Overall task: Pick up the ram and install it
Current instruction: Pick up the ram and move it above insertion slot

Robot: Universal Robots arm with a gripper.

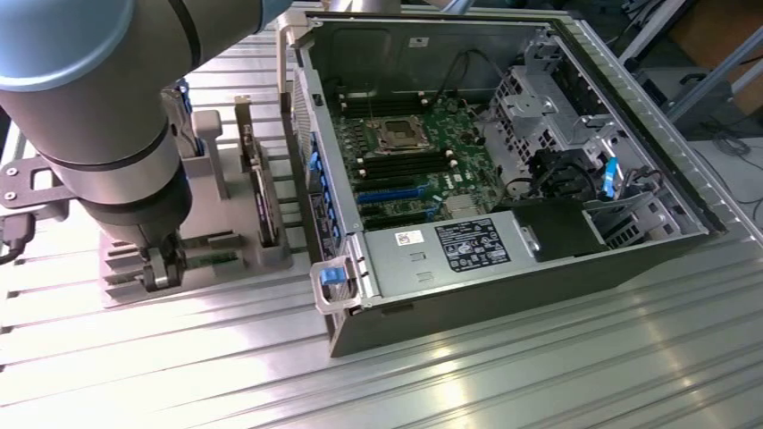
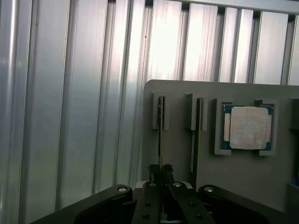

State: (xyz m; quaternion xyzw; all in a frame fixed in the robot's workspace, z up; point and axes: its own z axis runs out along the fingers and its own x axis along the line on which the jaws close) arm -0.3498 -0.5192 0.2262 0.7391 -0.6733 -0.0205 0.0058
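your gripper (image 2: 161, 172) is nearest, its fingers drawn almost together on the top edge of the ram (image 2: 160, 128), which stands upright in a slot of the grey holder (image 2: 177, 93), with a second stick (image 2: 195, 135) just beside it and the silver processor chip (image 2: 246, 127) further along. i judge you are at the picking step, ram gripped but not yet lifted. freeing it calls for a straight pull up out of the slot, and the open computer case (image 1: 513, 259) stands well apart on the exterior view's right.
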